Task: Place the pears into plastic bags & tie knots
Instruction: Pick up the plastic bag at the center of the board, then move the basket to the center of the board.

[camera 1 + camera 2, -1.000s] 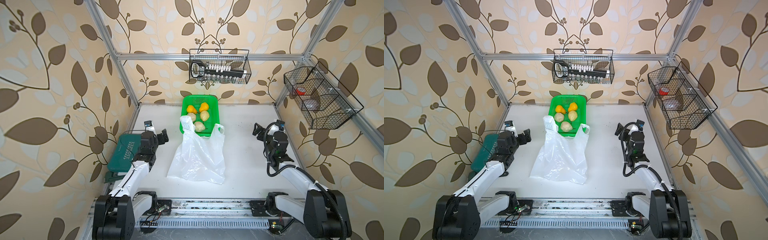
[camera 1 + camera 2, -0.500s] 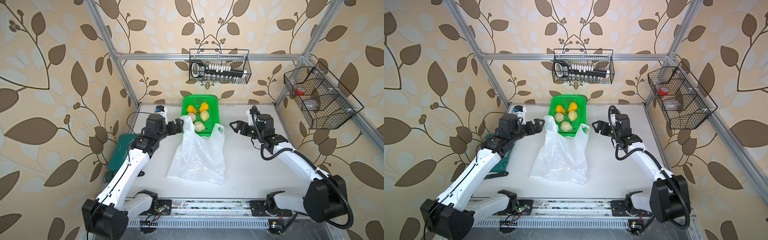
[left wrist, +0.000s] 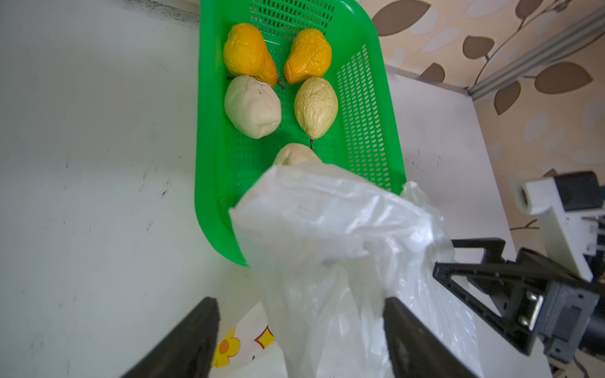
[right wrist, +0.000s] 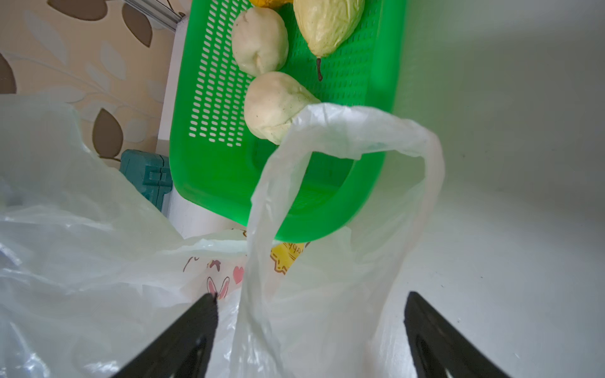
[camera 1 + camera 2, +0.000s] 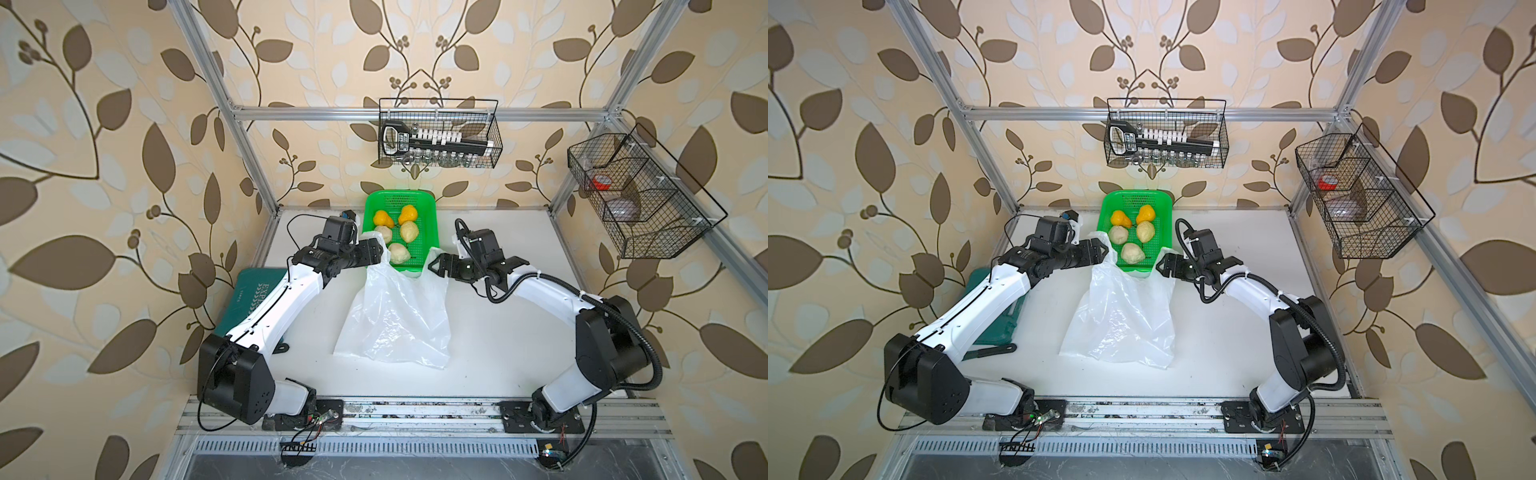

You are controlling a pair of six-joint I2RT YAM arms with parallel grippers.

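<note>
Five pears [image 5: 397, 232] in green basket [image 5: 430, 239] at back of table [image 5: 498, 332]. Plastic bag [image 5: 395, 320] flat on table, handle loops draped onto basket's near rim. Left gripper [image 3: 299, 324]: jaws apart, straddling one loop, no grip seen. Right gripper [image 4: 311, 322]: jaws wide, other loop between them, unclamped.

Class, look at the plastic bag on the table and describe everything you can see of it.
The plastic bag is thin, translucent white and crinkled, lying flat on the white table. It has two handle loops, both draped against the green basket. A cartoon print shows through. The left gripper and right gripper each straddle a loop, fingers apart. No pears inside, no knot.
</note>
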